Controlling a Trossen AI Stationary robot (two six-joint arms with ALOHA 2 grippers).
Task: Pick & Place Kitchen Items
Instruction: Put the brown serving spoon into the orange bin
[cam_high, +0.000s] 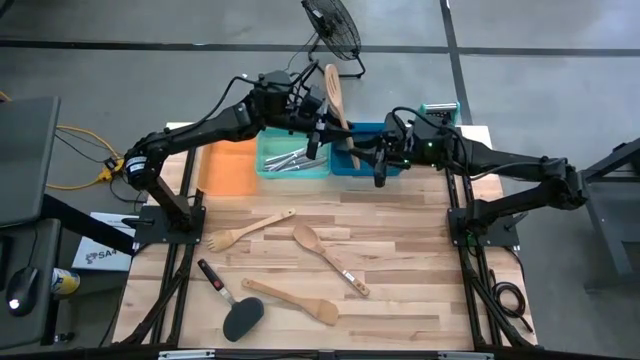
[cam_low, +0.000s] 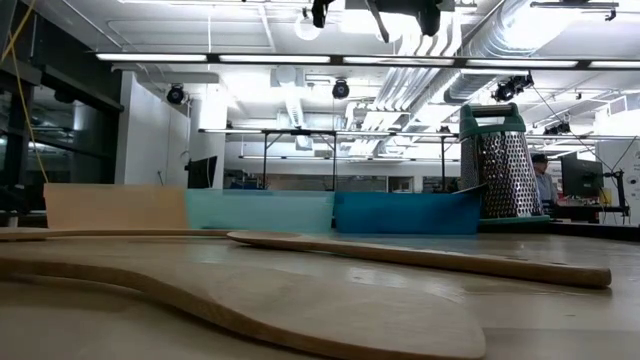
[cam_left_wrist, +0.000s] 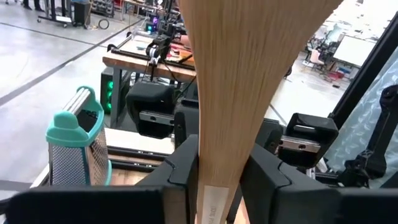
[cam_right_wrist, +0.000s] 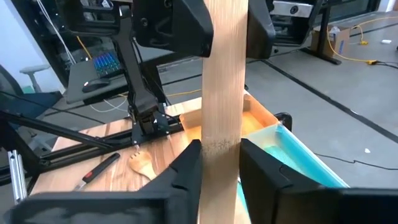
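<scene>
**Wooden spatula held between both arms above the trays**

High view: in the upper middle of the frame we see the left gripper (cam_high: 322, 128) and the right gripper (cam_high: 362, 152) meeting over the green tray (cam_high: 268, 160) and blue tray (cam_high: 372, 164), both pinching one wooden spatula (cam_high: 334, 95). We judge this a handover. To do it well, we would let only one arm release, once the other's hold is firm, then lower the spatula into a tray. On the table in the lower half lie a wooden fork (cam_high: 243, 230), a wooden spoon (cam_high: 325, 254), a flat wooden turner (cam_high: 293, 300) and a black turner (cam_high: 235, 308). The orange tray (cam_high: 226, 168) sits left of the green one.

Low view: the trays line the middle, and the box grater (cam_low: 497, 166) stands at right. No gripper fingers show here.

Left wrist view: the fingers (cam_left_wrist: 184, 167) press on the spatula's shaft. A pale label sits on the wood at the bottom; we cannot read it.

Right wrist view: the fingers (cam_right_wrist: 261, 163) clamp the same shaft. We see no legible writing here.
</scene>
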